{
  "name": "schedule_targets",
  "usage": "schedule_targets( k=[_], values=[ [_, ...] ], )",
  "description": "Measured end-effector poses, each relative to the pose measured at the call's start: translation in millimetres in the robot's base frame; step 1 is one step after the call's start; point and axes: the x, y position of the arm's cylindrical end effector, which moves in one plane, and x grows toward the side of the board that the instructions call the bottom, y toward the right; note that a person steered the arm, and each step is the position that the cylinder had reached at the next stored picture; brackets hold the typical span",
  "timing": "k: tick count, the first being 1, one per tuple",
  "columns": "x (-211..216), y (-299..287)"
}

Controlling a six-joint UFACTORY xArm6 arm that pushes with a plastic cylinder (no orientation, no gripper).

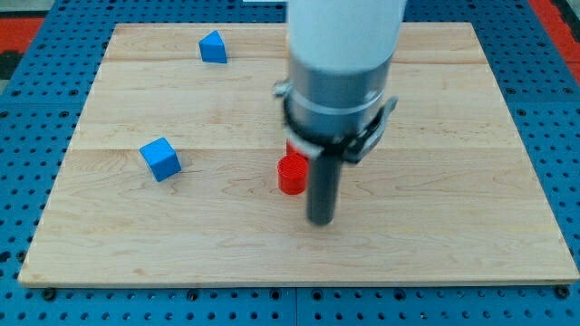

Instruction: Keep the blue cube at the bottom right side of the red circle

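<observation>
Center frame: my tip (322,220) on wooden board (453,244), just right of red circle (293,174), nearly touching. No claw here, only a rod. Blue cube (160,159) mid-left, well apart from circle. Second blue block (213,47), shape unclear, upper left.

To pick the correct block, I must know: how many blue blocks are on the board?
2. One blue cube lies at the view's left, far left of the red circle. Another blue block sits near the view's top. My tip is beside the red circle. The arm may hide more.
</observation>
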Motion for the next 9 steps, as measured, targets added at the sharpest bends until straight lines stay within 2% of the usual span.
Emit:
schedule_targets(
  k=[1, 2, 3, 4, 5, 6, 8, 9],
  values=[
    [-0.9, -124.8],
    [-57.8, -237.4],
    [-150.5, -263.4],
    [-149.5, -198.9],
    [-94.4, -190.2],
    [-73.4, -130.8],
    [-59.8, -133.2],
    [-47.0, -160.9]
  ],
)
